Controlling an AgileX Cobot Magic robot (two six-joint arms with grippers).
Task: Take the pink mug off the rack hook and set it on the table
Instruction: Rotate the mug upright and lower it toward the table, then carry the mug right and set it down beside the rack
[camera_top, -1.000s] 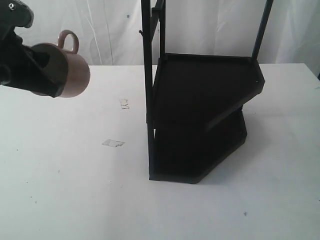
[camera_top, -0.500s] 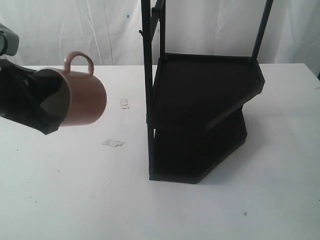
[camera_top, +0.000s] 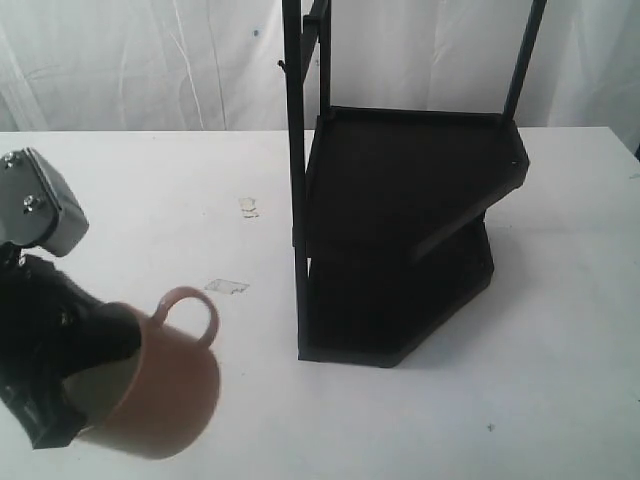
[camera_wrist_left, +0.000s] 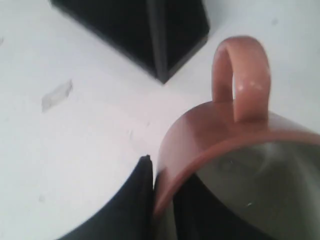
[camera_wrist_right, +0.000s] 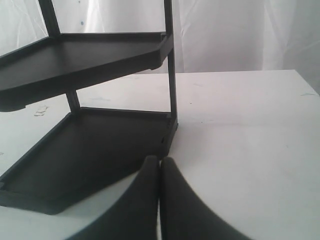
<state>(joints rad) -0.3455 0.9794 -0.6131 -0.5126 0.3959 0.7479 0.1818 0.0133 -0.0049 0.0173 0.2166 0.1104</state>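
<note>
The small salmon-pink ceramic mug (camera_top: 170, 400) is off the thin black metal hook (camera_top: 282, 66) and sits low over the near left of the large flat white table (camera_top: 520, 400), tilted with its loop handle uppermost; whether it touches the surface cannot be told. The left gripper (camera_top: 90, 400) clamps the mug's wall at the rim, one dark finger inside the cream interior and one outside. Well apart to its right stand a scrap of clear tape (camera_top: 226, 287) and the black two-shelf metal rack (camera_top: 400, 200), and the right gripper (camera_wrist_right: 160, 172), near the rack's lower shelf, has its jaws pressed together on nothing.
</note>
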